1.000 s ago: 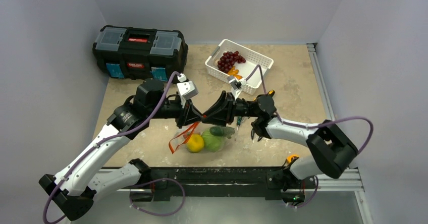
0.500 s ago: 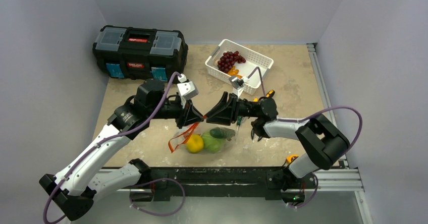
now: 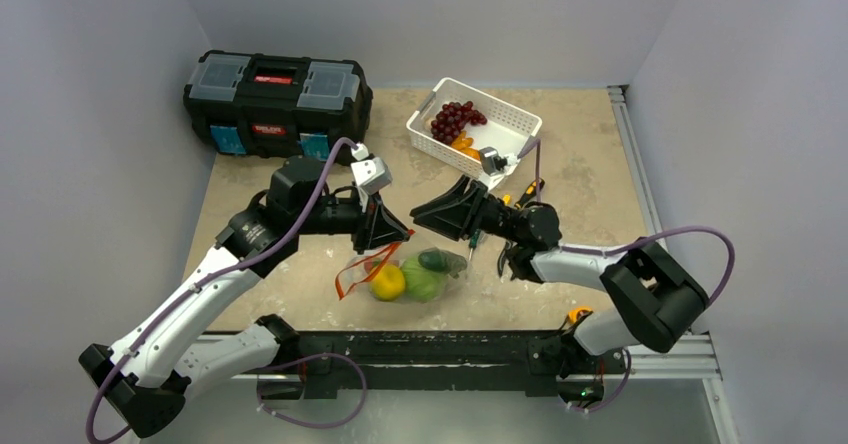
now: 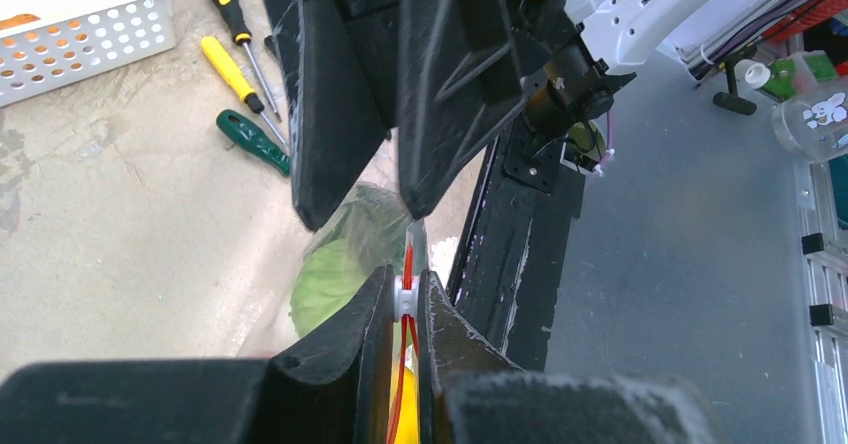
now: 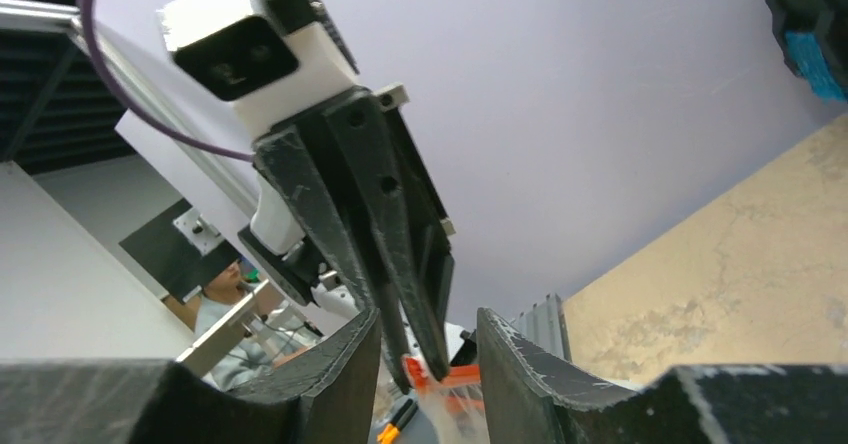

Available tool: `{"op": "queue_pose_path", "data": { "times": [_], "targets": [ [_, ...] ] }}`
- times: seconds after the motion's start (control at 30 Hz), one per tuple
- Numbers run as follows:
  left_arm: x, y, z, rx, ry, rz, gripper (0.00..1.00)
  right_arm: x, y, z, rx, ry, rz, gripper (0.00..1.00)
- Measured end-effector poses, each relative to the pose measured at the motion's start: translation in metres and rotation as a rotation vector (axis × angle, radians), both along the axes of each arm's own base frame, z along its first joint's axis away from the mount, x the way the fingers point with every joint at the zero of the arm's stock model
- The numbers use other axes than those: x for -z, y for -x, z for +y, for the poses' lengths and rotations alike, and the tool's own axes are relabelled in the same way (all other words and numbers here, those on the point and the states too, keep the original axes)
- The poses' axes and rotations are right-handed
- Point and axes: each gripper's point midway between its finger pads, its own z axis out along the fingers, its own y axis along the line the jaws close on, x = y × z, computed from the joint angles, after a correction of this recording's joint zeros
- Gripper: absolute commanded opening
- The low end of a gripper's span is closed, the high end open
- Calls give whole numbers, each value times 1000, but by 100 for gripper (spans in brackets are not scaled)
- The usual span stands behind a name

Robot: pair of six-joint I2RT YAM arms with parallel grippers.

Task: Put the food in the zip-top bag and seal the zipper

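The clear zip-top bag (image 3: 452, 264) lies near the table's front edge. Inside it are a yellow-orange citrus (image 3: 386, 282), a light-green cabbage (image 3: 423, 282) and a dark cucumber (image 3: 435, 260). Its orange-red zipper (image 3: 362, 267) rises from the table to my left gripper (image 3: 404, 234). That gripper (image 4: 405, 286) is shut on the white slider (image 4: 405, 300). My right gripper (image 3: 418, 211) faces it tip to tip, a little apart. In the right wrist view the right gripper (image 5: 428, 329) is open, with the zipper's end (image 5: 432, 372) and the left fingers ahead of it, untouched.
A black toolbox (image 3: 275, 89) stands at the back left. A white slotted basket (image 3: 512, 114) with red grapes (image 3: 455, 119) sits at the back centre. Screwdrivers (image 4: 235, 69) lie on the table under the right arm. A black rail (image 3: 430, 349) runs along the near edge.
The right gripper has drawn back to the right and upward, away from the left gripper's tips, and its fingers have parted a little. The left gripper still holds the slider.
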Motion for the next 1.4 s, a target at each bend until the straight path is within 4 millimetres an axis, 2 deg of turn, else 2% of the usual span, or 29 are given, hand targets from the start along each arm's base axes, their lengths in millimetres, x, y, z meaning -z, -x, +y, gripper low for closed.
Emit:
{"op": "queue_pose_path", "data": {
  "times": [0.2,0.53,0.77,1.0,1.4],
  "targets": [
    [-1,1,-1,3,9,8,0,27,-3,16,-2,35,106,33],
    [-1,3,-1,14,10,13,0,35,-3,20,16,36,144,40],
    [0,4,-1,15,8,17,0,27,-2,18,28,17,132,43],
    [0,3,-1,12,7,15,0,13,7,14,19,-11,93,43],
    [4,5,1,6,-10,34,0,24,13,23,-9,15,117,28]
  ]
}}
